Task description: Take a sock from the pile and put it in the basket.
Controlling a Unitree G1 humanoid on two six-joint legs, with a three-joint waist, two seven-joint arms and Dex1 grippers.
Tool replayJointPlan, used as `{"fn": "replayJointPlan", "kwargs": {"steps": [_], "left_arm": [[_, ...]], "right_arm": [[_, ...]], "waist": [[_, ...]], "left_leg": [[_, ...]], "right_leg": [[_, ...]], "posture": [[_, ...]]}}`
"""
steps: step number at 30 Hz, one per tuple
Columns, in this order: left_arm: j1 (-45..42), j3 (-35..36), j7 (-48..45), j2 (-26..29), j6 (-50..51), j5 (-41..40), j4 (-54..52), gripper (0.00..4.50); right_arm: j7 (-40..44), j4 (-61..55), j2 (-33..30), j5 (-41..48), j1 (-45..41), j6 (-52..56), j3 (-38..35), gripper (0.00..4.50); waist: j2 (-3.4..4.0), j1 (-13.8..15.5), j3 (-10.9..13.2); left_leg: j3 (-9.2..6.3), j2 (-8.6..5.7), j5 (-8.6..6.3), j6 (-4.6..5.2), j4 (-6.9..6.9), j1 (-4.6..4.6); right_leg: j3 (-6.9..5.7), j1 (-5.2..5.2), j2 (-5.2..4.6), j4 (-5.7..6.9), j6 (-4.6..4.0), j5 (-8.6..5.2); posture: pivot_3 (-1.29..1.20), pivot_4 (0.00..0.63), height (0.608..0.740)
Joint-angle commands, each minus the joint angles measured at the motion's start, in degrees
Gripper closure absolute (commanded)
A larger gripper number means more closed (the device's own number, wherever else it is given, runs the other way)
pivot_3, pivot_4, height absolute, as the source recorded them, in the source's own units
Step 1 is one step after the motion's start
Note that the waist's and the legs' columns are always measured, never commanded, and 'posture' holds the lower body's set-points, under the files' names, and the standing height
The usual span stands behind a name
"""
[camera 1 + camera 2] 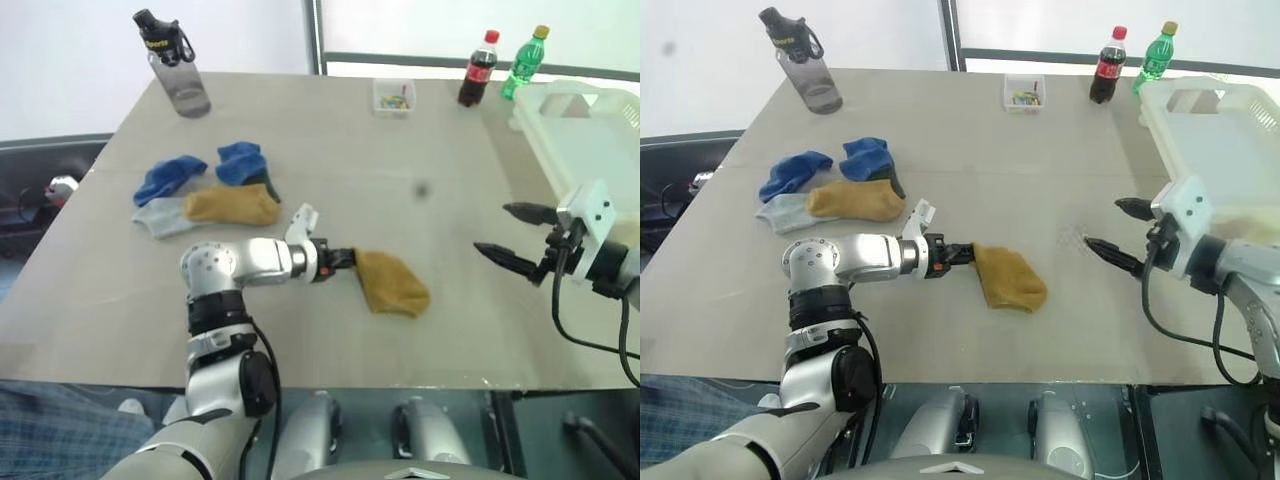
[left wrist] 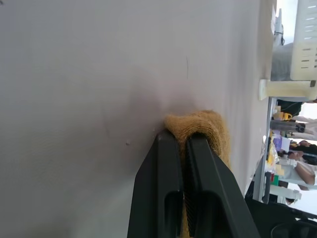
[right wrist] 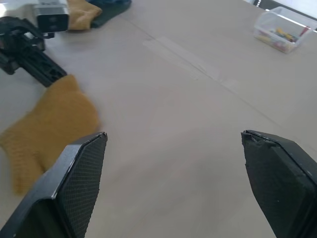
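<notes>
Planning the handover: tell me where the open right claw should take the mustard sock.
Grip the mustard sock at its free far end, coming from the robot's right. The left claw pinches the near end; the rest hangs down loosely.

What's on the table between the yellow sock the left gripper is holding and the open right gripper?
Nothing: in the left eye view, bare table separates the mustard sock from the right gripper.
</notes>
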Motion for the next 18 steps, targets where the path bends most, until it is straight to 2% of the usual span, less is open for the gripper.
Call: {"fn": "replayJointPlan", "kwargs": {"steps": [1, 6, 8, 11, 14, 18], "left_arm": [[-1.2, 0.0, 4.0, 0.0, 0.1, -5.7, 0.8, 4.40], [-1.6, 0.0, 9.0, 0.6, 0.1, -12.2, 3.5, 4.40], [-1.8, -3.1, 7.2, 3.2, 0.1, -17.7, 3.3, 4.40], [-1.4, -9.5, -0.7, 8.9, 0.1, -24.7, -1.6, 4.40], [-0.9, -17.3, -13.2, 16.7, 0.1, -21.8, -15.2, 4.40], [-2.9, -23.8, -30.2, 25.1, 0.1, -17.1, -24.8, 4.40]], "right_arm": [[-0.2, -2.4, -0.4, 1.3, 0.0, 0.2, -1.5, 0.00], [-0.1, -1.9, -0.6, 1.1, 0.0, 0.0, -1.4, 0.00], [-0.2, -1.8, -0.5, 1.0, -0.1, 0.0, -1.2, 0.00], [-0.2, -1.7, -0.4, 1.1, -0.4, 0.0, -1.1, 0.00], [-0.2, -1.7, -0.5, 1.1, -0.4, -0.1, -1.2, 0.00], [-0.5, -1.6, -0.3, 1.1, -0.4, -0.1, -1.3, 0.00]], "waist": [[0.00, 0.0, 0.0], [0.00, 0.0, 0.0], [0.00, 0.0, 0.0], [0.00, -0.1, 0.0], [-0.01, -0.2, 0.0], [0.09, 0.0, 0.0]], "left_leg": [[0.00, 0.00, 0.01, -0.01, 0.00, 0.01], [0.00, -0.01, 0.02, -0.04, 0.00, 0.00], [0.00, -0.01, 0.02, -0.04, 0.00, 0.01], [0.00, -0.01, 0.04, -0.08, -0.01, 0.01], [0.02, -0.01, 0.07, -0.14, -0.04, 0.02], [0.02, -0.05, 0.09, -0.18, -0.06, 0.07]], "right_leg": [[0.00, 0.00, 0.00, 0.00, 0.00, 0.00], [0.00, 0.00, 0.00, 0.00, 0.00, 0.00], [0.00, 0.00, 0.00, 0.00, 0.00, 0.00], [0.00, -0.02, 0.01, 0.02, 0.00, 0.00], [0.02, -0.04, 0.03, 0.01, -0.01, 0.00], [-0.02, 0.03, 0.05, -0.01, -0.01, 0.00]], "posture": [[0.00, 0.150, 0.740], [0.00, 0.150, 0.740], [0.00, 0.150, 0.740], [0.00, 0.150, 0.740], [0.00, 0.150, 0.740], [0.00, 0.150, 0.740]]}}
